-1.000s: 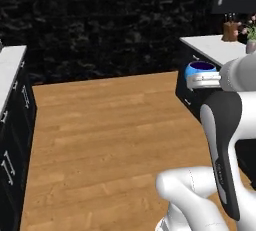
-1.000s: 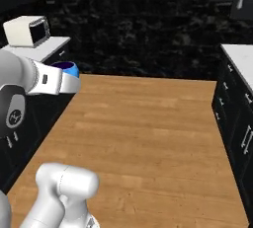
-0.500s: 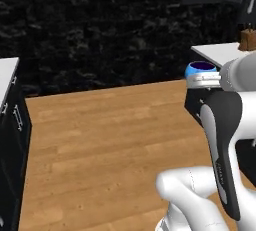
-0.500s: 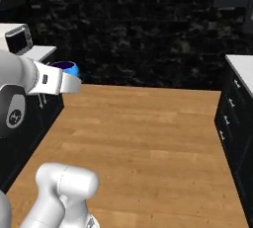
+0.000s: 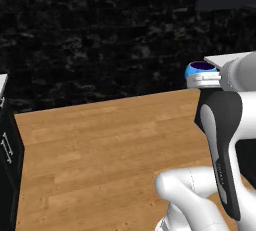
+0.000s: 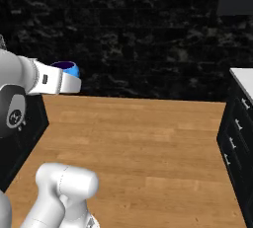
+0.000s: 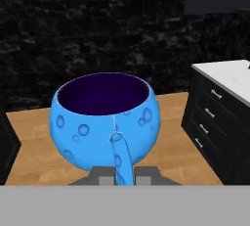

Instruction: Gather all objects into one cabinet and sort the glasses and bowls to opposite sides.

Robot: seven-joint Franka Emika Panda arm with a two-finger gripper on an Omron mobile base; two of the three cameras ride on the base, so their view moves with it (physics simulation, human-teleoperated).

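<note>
blue cup (image 7: 104, 117): upright, dark inside, right in front of the hand, handle (image 7: 120, 157) turned back toward it | hand (image 7: 124, 177): fingertips clamped on the handle, carried above the wooden floor (image 5: 105, 145) | desk (image 7: 225, 75): white-topped, off to the hand's right

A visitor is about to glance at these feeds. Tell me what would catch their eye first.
The blue cup stands out first: bright, bubble-patterned, dark inside, upright in the pincer, which is shut on its handle in the hand view. Next comes the wooden floor, a warm patch stretching to the black stone wall. A white counter over dark drawers sits at the right of the hand view.
</note>
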